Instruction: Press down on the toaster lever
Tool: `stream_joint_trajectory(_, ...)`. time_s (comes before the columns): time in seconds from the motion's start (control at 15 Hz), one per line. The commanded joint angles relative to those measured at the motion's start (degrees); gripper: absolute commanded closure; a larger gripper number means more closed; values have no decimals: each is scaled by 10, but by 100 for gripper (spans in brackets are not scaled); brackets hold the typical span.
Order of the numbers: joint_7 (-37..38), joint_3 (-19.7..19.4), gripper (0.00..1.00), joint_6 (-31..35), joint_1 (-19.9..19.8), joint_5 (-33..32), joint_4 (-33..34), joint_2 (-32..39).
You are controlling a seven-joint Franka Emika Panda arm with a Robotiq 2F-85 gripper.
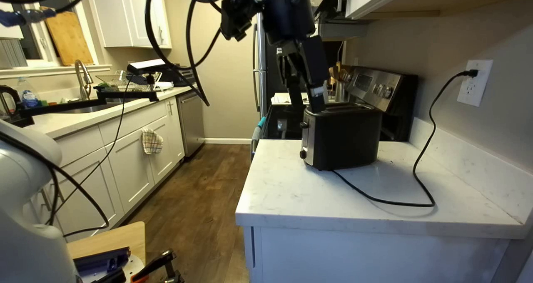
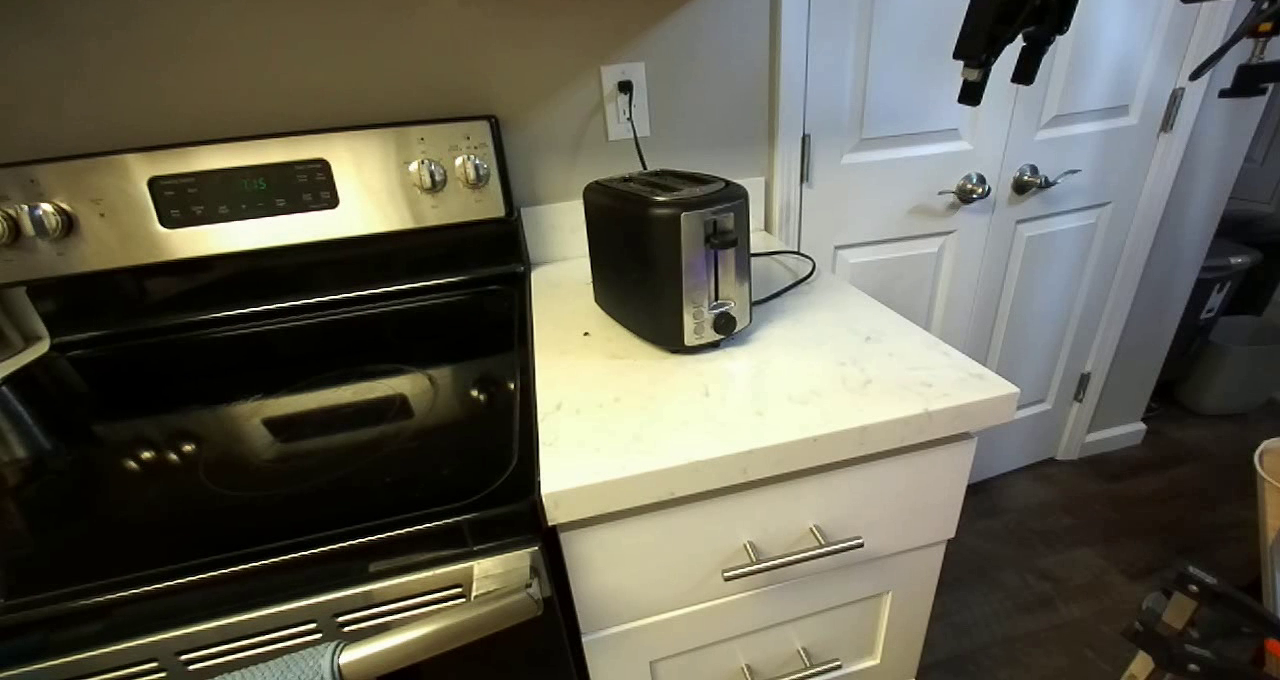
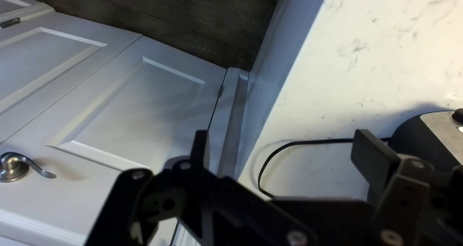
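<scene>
Green stove digits show only in an exterior view, where the toaster stands on the counter to their right, its lever high; farther right, the gripper hangs well apart, fingers spread.

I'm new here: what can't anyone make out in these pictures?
Toaster, in the wrist view: mostly cut off by the right edge; the claw covers more.
Toaster slots, in an exterior view: insides too dark.
Stove panel, in an exterior view: labels too small.
Arm, in an exterior view: partly beyond the top edge.
</scene>
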Motion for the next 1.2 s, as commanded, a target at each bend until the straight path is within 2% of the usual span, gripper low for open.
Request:
stream_joint_trajectory(0.0, 2, -7, 0, -2, 8, -3, 1, 0)
stream_joint_trajectory(0.33, 2, -7, 0, -2, 8, -3, 1, 0)
stream_joint_trajectory(0.6, 1, -28, 0, 11, 2, 8, 8, 14)
stream_joint_trajectory(0.87, 7, -21, 0, 35, 20, 25, 16, 30)
stream_joint_trajectory(1.13, 5, 1, 0, 78, 55, 50, 24, 46)
